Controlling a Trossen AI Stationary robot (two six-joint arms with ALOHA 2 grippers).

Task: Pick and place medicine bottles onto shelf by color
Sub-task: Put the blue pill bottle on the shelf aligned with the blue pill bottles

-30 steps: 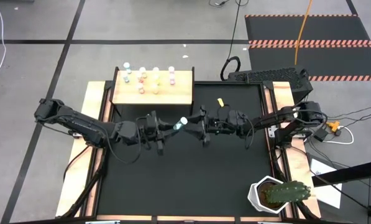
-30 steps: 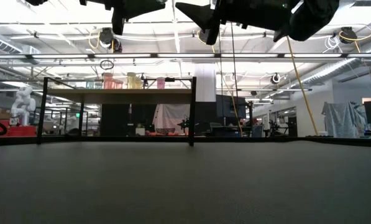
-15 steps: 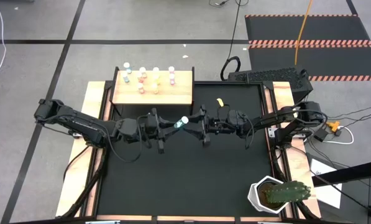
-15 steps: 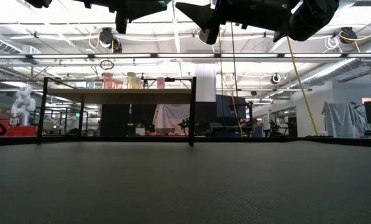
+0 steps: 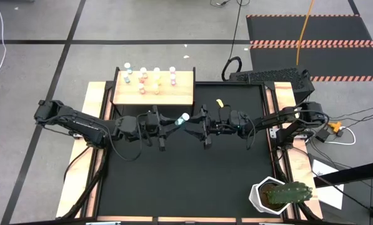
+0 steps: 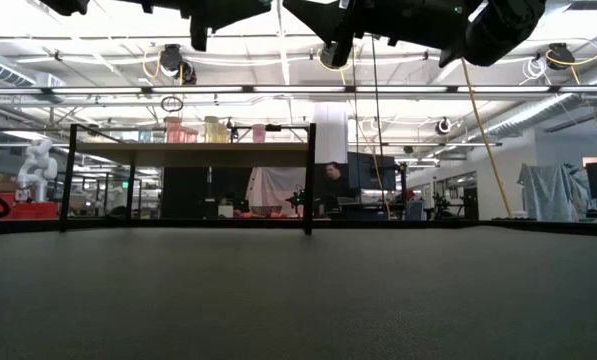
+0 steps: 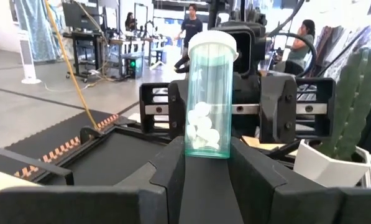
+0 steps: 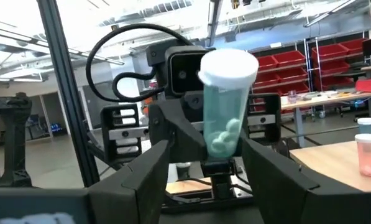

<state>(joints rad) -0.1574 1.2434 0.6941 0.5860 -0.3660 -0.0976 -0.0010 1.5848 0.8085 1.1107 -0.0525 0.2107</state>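
**A:** While both arms meet mid-air over the middle of the black surface (image 5: 192, 181), where's the bottle?

**B:** Teal-bodied bottle (image 5: 182, 119), white cap, white pills inside. It's between the two grippers, off the surface. Left gripper (image 5: 174, 121) has its fingers (image 7: 173, 168) clamped on the lower end; bottle stands upright in the left wrist view.

**A:** Right gripper?

**B:** Right gripper (image 5: 195, 121) faces the left one, just beside the bottle. Its fingers (image 8: 154, 168) straddle the bottle with a gap each side in the right wrist view, so parted, not gripping.

**A:** Shelf status?

**B:** Shelf (image 5: 180, 95) sits at the far left corner of the surface, close behind the grippers. Several small bottles (image 5: 149, 77) stand along its far half, pink and yellow-tan ones among them. One yellow piece (image 5: 220, 102) lies on the surface near the right arm; can't tell what it is.

**A:** Anything else?

**B:** Cactus in a white pot (image 5: 275, 195) at the near right corner.
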